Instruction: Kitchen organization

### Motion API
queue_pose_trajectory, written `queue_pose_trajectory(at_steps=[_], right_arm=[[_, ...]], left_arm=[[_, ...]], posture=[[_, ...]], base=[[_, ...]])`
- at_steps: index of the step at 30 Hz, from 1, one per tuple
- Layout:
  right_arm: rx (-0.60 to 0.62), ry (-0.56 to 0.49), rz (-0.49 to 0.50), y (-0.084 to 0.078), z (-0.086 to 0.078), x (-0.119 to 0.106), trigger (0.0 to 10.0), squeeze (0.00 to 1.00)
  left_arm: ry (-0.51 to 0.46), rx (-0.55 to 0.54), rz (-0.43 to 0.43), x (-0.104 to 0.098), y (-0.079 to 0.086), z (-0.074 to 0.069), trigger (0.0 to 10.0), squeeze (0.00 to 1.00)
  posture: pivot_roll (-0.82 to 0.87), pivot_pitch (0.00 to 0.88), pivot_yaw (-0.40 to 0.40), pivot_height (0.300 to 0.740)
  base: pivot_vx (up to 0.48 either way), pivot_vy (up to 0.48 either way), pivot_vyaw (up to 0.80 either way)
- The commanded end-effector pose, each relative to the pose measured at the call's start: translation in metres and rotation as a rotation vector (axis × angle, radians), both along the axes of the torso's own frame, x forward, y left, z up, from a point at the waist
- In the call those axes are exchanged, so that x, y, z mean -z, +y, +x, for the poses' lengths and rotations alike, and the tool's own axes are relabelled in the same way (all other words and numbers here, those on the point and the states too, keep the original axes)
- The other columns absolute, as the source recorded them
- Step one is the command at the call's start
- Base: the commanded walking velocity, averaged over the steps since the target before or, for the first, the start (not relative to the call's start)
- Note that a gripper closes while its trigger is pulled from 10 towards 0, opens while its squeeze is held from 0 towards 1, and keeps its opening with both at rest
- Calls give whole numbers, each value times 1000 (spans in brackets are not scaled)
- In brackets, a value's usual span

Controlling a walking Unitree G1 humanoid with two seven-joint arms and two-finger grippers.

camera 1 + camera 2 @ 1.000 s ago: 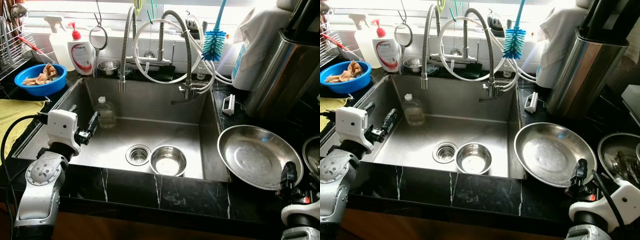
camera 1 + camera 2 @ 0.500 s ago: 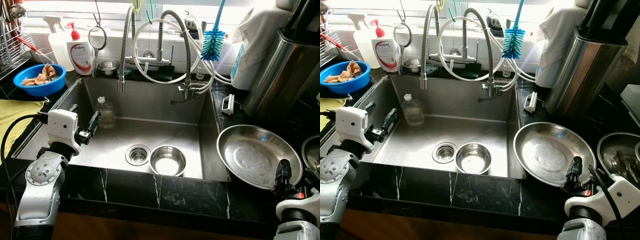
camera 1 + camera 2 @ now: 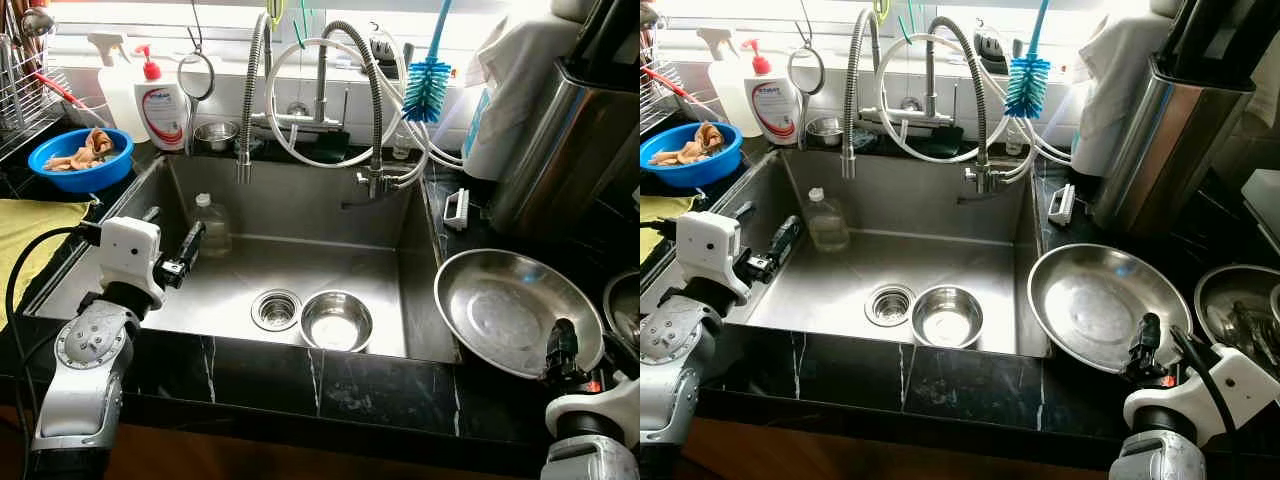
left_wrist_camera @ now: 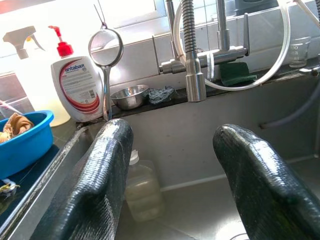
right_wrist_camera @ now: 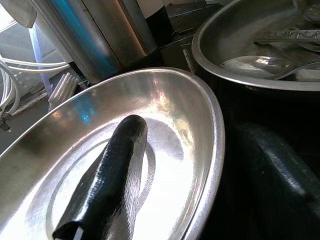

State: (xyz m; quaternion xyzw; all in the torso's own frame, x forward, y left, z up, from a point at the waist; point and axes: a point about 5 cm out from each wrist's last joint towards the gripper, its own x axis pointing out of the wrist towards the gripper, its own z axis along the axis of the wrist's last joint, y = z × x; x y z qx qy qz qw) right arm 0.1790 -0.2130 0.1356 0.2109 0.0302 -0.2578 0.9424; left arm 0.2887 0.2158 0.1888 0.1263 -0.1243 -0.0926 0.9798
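Sink: one small steel bowl

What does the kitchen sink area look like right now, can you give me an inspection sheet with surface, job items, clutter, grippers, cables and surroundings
Surface: black marble counter around a steel sink.
Job's things: small steel bowl in the sink beside the drain; large steel pan on the counter to the right.
Clutter: plastic bottle in the sink's back left corner; blue bowl; soap dispenser; blue bottle brush.
Grippers: left gripper open, over the sink's left side; right gripper open, one finger over the pan's rim.
Cables: black cable at the left arm.
Surroundings: faucet hoses, bright window behind.
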Motion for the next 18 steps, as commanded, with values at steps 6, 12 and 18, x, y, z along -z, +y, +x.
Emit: queue_pose_trajectory(at_steps=[6,12,18], right_arm=[[10,11,60,5,3,4,0,0],[6,11,58,5,3,4,0,0],[1,8,61,6,5,3,0,0]], left_arm=[[-12,12,22,-4,-1,1,10000,0],[-12,18,34,-4,-1,2,10000,0],[-15,31,49,-5,-3,2,10000,0]], posture=[[-11,0,-21,740],[-13,0,-20,740],[-9,0,-21,740]], base=[[0,0,0],[0,0,0],[0,0,0]])
